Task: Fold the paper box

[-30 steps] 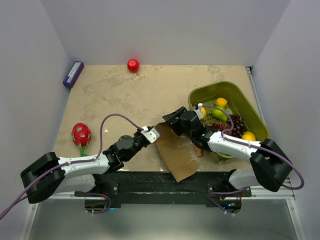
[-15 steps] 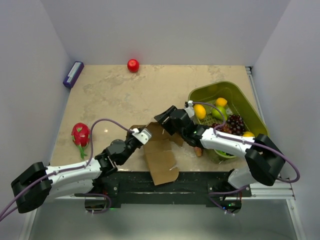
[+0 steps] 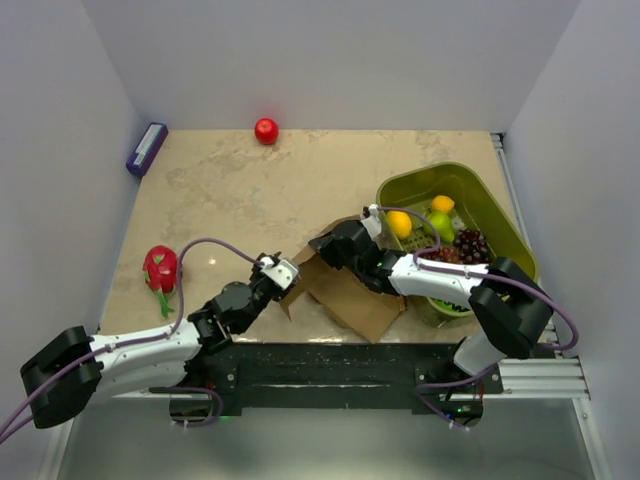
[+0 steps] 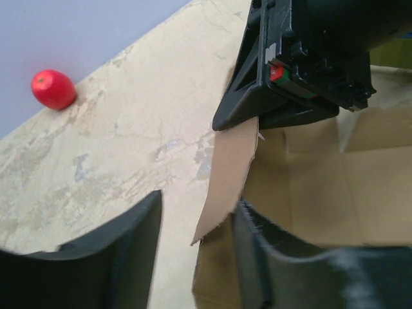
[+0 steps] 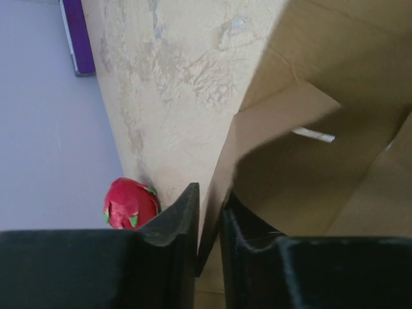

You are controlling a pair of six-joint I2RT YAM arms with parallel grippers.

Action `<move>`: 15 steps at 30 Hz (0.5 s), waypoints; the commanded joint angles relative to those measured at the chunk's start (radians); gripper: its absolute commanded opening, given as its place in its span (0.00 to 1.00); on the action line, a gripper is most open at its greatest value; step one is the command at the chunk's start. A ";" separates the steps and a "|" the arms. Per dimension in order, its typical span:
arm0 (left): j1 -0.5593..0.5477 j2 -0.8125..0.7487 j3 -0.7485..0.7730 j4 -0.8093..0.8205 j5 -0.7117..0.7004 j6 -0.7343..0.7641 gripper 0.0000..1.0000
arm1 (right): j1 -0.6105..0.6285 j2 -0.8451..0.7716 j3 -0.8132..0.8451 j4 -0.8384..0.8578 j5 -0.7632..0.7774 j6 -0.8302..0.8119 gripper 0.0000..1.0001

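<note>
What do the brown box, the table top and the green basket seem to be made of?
The box looks like thin brown cardboard, matte: cut flaps, creases, a rough raw edge. The table is beige and veined like marble, slightly glossy; stone or printed laminate, I cannot tell. The basket is probably plastic: smooth, yellow-green, with a moulded rim.

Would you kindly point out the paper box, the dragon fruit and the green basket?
paper box (image 3: pixel 352 298): top external view, its flat brown panel.
dragon fruit (image 3: pixel 160 266): top external view, its red body.
green basket (image 3: pixel 504 214): top external view, its right rim.
</note>
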 commanded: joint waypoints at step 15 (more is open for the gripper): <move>0.114 -0.369 0.201 -0.583 0.003 -0.525 0.91 | 0.003 0.034 -0.011 0.219 0.024 -0.019 0.00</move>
